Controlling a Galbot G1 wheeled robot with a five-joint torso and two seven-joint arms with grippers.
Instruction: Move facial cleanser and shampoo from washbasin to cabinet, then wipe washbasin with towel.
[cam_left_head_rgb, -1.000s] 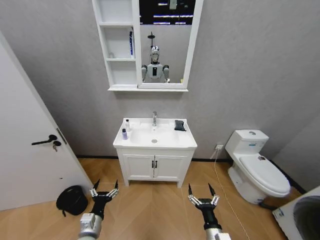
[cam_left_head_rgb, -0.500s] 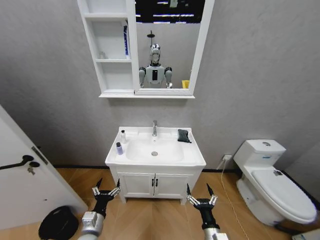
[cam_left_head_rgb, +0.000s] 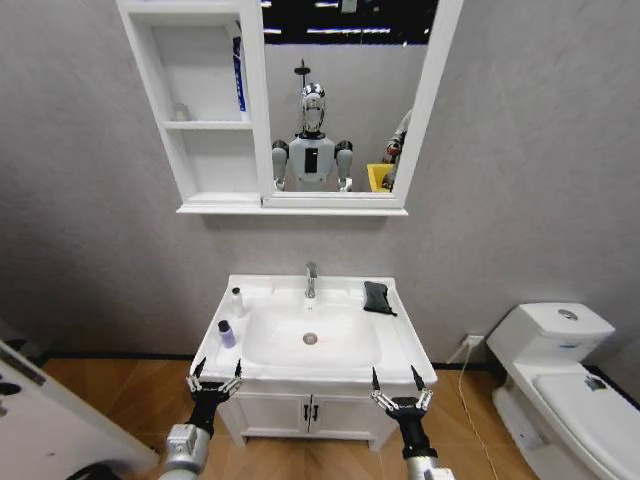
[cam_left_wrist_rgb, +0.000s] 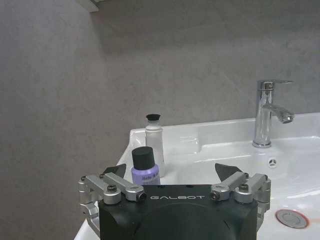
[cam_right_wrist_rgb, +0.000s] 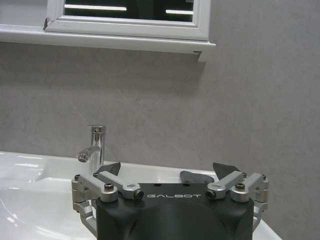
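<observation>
Head view: you have both arms low in front of the washbasin (cam_left_head_rgb: 405, 345), forearms rising from the lower edge and fingers pointing up toward the front rim. The left pincer (cam_left_head_rgb: 214, 373) sits just before the front left corner with its fingers spread wide and nothing between them. The right pincer (cam_left_head_rgb: 397, 379) sits just before the front right corner, likewise wide and holding nothing.

On the left ledge of the washbasin, the purple bottle (cam_left_head_rgb: 226, 333) with a black cap stands upright near the front, and the white bottle (cam_left_head_rgb: 237, 301) stands upright just behind it. In the left wrist view both bottles appear directly beyond the left pincer, close together. The towel (cam_left_head_rgb: 378, 297) lies crumpled on the right rear ledge, beside the tap (cam_left_head_rgb: 310, 280). The oval bowl holds no objects.

The cabinet (cam_left_head_rgb: 205, 110) hangs on the wall above, joined to the mirror (cam_left_head_rgb: 335, 90). Its lowest compartment is open. A toilet (cam_left_head_rgb: 575, 385) stands to your right.
</observation>
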